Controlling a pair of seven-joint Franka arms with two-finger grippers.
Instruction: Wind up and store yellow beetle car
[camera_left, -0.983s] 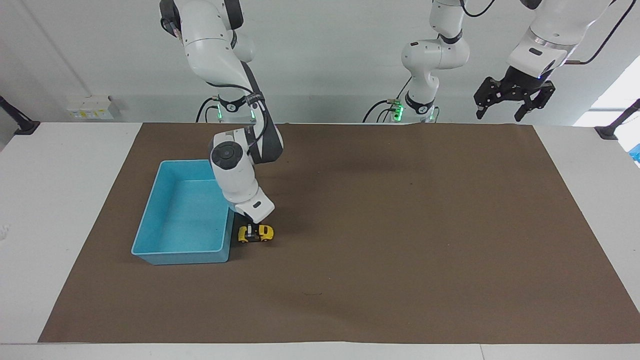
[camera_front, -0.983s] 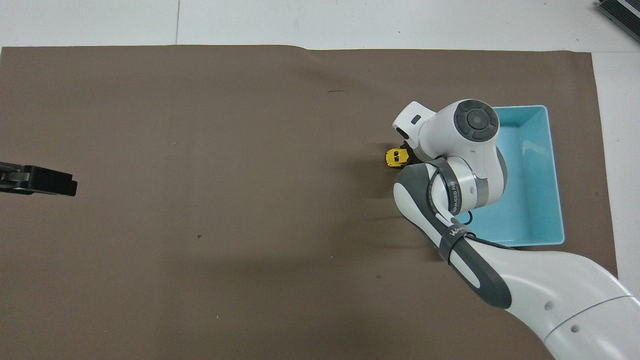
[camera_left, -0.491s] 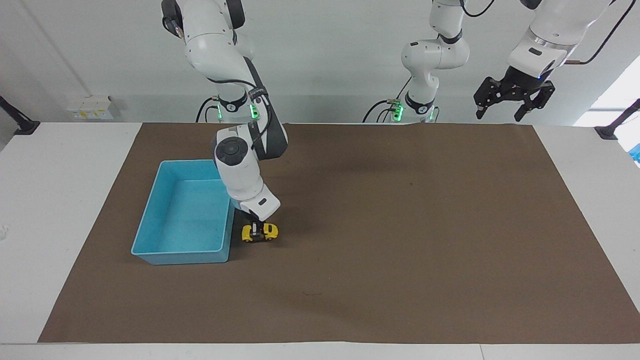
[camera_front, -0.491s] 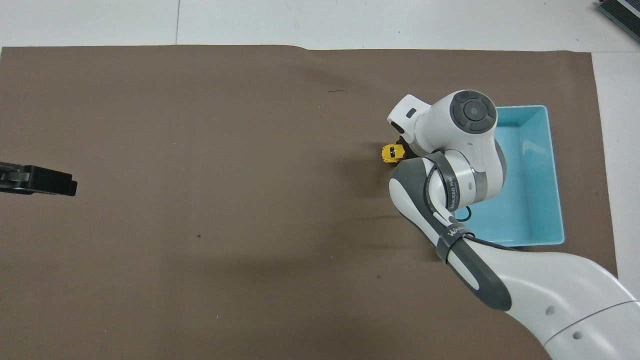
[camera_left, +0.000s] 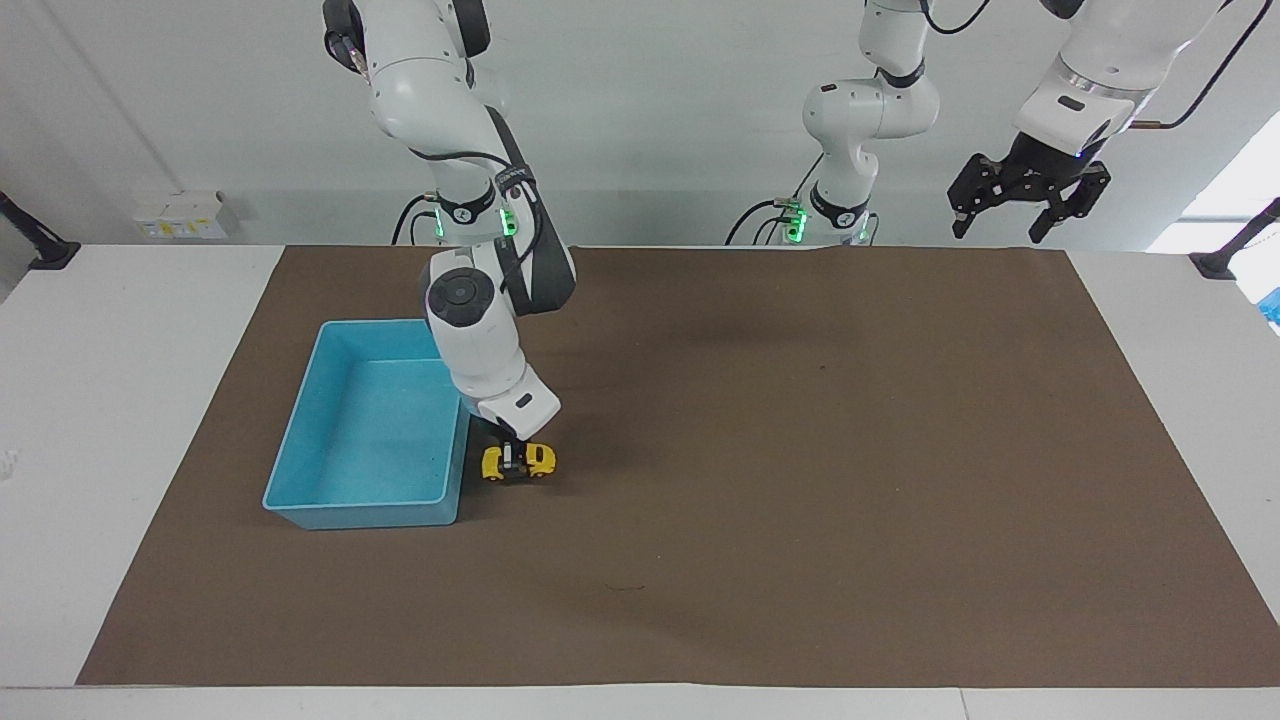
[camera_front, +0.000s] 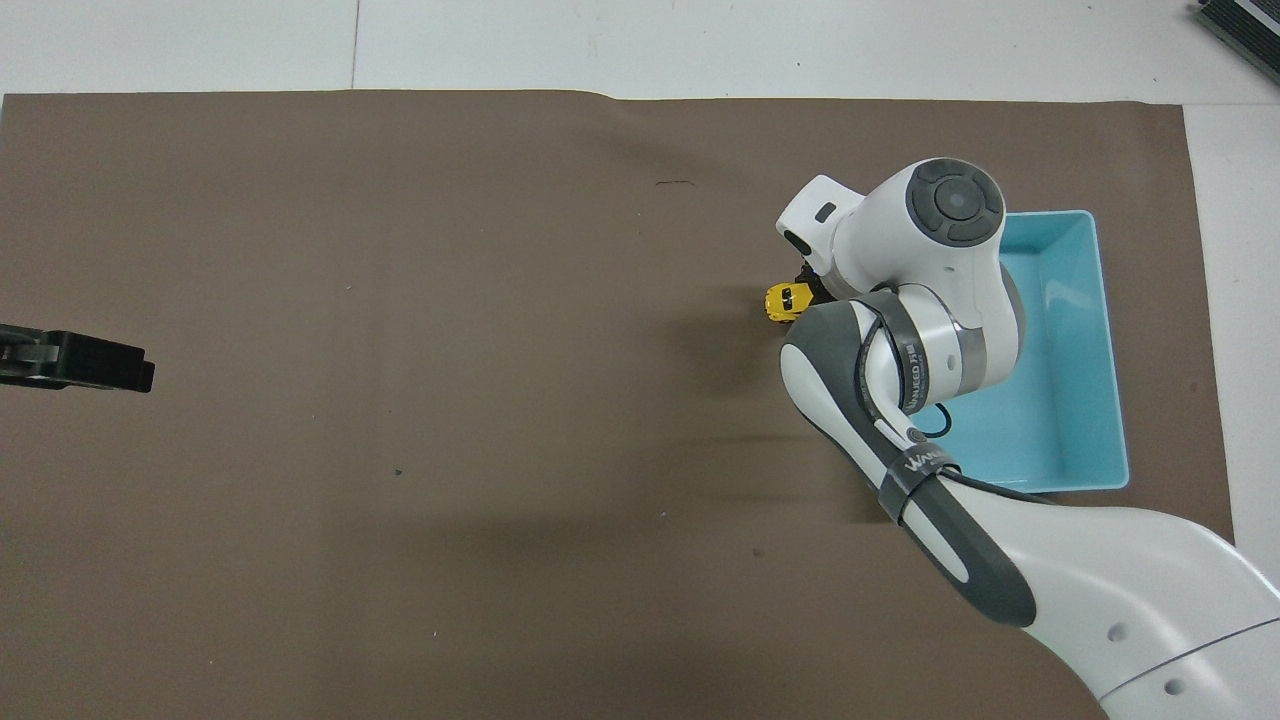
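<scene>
Over the last second the yellow beetle car (camera_left: 517, 462) has risen a little, still beside the blue tray (camera_left: 300, 470), carried by the right hand (camera_left: 514, 459), whose fingers are closed across its middle. That reads as a lift off the brown mat (camera_left: 800, 450) on the worktop; storing is not yet done. The car sits lower-centre-left, directly under the hand. The left hand (camera_left: 1026, 212), fingers spread and empty, waits upper right.
</scene>
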